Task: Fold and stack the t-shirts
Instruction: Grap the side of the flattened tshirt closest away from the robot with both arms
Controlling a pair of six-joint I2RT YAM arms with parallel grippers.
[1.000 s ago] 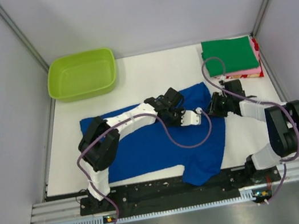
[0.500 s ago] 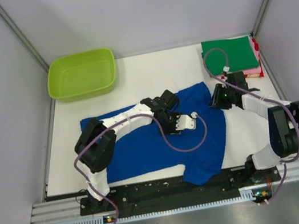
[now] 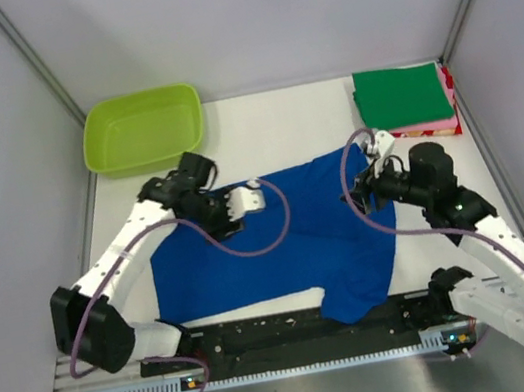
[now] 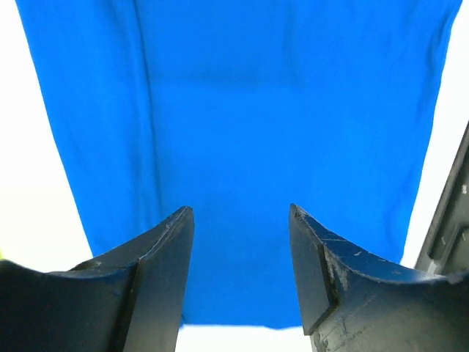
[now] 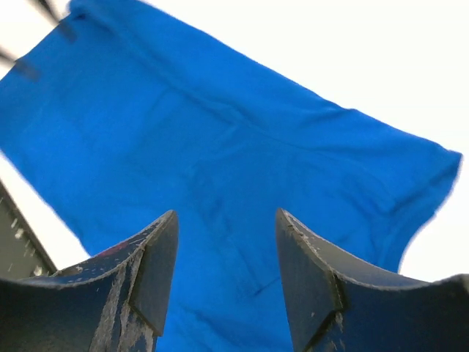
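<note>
left gripper (image 4: 238,213) swung left, right gripper (image 5: 226,216) raised above blue shirt (image 3: 282,253)

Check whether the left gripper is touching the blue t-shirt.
Apart. The left wrist view shows the open left gripper hanging above the blue t-shirt, whose whole width lies well below it.

One blue t-shirt (image 3: 281,243), one folded-shirt stack (image 3: 404,95), one lime-green tub (image 3: 144,128), two claws: left claw (image 4: 240,220), right claw (image 5: 226,220).

No legible text, label or number anywhere on the cloth, tub or arms.
</note>
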